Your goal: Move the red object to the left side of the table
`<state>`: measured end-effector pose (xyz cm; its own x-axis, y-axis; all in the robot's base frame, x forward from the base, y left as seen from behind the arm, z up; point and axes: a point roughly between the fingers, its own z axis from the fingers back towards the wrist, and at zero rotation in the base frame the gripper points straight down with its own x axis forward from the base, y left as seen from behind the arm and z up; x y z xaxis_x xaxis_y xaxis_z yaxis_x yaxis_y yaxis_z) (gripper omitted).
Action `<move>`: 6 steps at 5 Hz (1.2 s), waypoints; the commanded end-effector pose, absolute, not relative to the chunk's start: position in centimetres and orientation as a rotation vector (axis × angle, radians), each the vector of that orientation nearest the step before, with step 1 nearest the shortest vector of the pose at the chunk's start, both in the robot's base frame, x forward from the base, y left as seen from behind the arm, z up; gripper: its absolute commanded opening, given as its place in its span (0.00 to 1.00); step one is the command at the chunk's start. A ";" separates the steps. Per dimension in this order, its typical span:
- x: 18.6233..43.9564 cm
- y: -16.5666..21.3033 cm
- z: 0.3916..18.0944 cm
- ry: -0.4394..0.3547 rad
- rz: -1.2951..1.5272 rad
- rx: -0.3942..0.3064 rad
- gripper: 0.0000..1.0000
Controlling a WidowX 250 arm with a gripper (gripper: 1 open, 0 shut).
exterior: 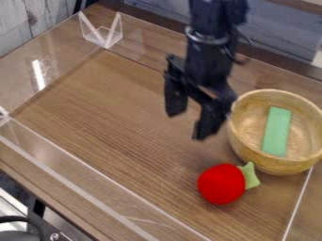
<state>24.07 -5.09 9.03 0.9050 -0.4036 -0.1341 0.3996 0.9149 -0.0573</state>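
Camera view: the gripper [193, 115] hangs over the desk [101, 113] with its fingers [172, 103] apart and empty, just left of the bowl [247, 141] holding a green block [276, 130]. The red object [223, 184] lies near the front right, beside the bowl. This looks like the approach; next, descend over the toy and close.

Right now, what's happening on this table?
A single robot arm hangs over the wood-grain table with its gripper open, pointing down and holding nothing. The red toy fruit lies untouched near the front right, beside a wooden bowl that holds a flat green block. The gripper is above and behind the fruit, so no grasp yet; the fruit is not yet on the left side.
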 end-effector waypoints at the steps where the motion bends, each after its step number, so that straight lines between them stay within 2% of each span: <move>1: 22.8 -7.5 9.4 0.077 -0.582 -0.033 1.00; 3: 21.9 -8.8 7.8 0.014 -0.691 -0.035 1.00; 6: 22.5 -8.5 6.0 -0.060 -0.686 -0.025 1.00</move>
